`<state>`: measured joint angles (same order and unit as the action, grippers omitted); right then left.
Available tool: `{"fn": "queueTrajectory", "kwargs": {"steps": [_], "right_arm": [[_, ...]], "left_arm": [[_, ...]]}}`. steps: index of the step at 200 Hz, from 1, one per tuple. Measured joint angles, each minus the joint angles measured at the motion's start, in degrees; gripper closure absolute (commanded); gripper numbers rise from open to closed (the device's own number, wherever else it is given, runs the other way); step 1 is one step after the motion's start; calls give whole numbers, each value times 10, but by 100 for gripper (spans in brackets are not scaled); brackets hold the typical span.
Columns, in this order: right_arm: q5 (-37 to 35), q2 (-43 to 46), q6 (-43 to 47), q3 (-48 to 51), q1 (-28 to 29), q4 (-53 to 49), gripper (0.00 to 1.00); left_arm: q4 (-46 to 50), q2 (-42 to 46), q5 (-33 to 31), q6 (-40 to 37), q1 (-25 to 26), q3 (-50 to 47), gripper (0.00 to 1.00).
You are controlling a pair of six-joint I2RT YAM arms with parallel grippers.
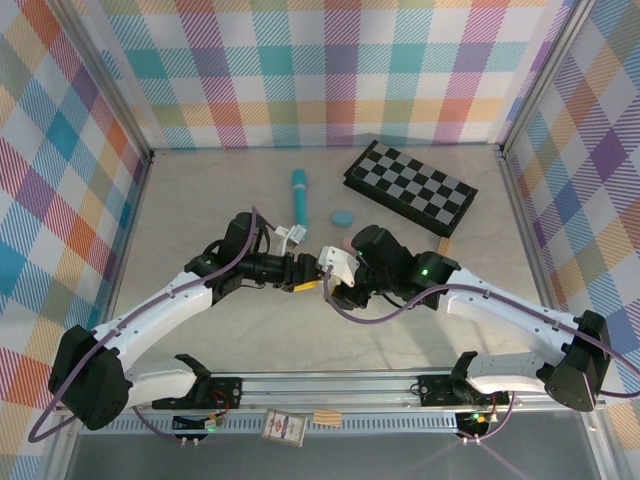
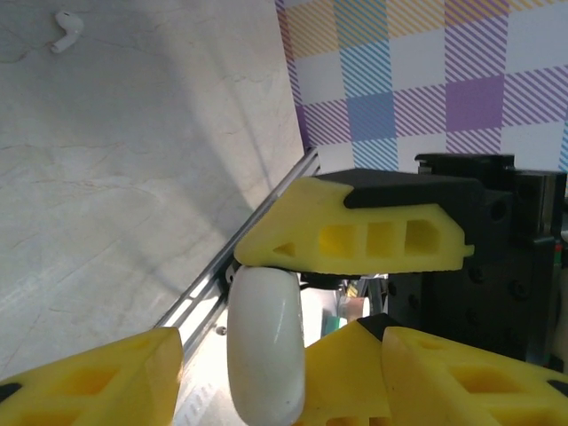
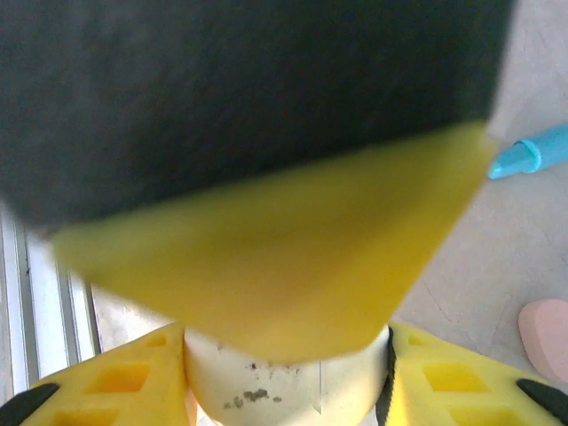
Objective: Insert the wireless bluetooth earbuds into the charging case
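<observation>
Case-holding step: right gripper (image 3: 286, 373) clamps the white case (image 2: 266, 346) above mid-bench (image 2: 133, 177), left gripper (image 2: 282, 373) half-open around it, white earbud (image 2: 67, 31) lying loose; next move probably the left gripper closing on the case.

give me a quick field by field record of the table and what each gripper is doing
left gripper: open, jaws either side of the white case, gap on both sides
right gripper: shut on the white case
white case: mid table, between both grippers
white earbud: loose on the table, not in a case
pen: teal, far side of table
blue case: beside the pen
pink case: on the table, apart from the pen
chessboard: back right
</observation>
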<state>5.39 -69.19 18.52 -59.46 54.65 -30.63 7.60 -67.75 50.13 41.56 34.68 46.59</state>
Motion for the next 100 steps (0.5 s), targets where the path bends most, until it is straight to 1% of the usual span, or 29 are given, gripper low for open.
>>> {"fn": "queueTrajectory", "kwargs": {"steps": [21,51,61,71,82,100], "right_arm": [[4,0,0,0,0,8,53],[8,2,0,0,0,10,53],[9,3,-1,0,0,10,52],[9,4,-1,0,0,9,49],[9,4,-2,0,0,10,43],[11,9,-6,2,-3,12,28]], "left_arm": [[-6,0,5,7,12,-1,54],[-3,0,1,12,16,-5,74],[-3,0,-1,11,16,-7,81],[-3,0,-3,12,16,-7,85],[-3,1,-4,11,16,-7,87],[-5,5,-3,-3,16,-7,88]]}}
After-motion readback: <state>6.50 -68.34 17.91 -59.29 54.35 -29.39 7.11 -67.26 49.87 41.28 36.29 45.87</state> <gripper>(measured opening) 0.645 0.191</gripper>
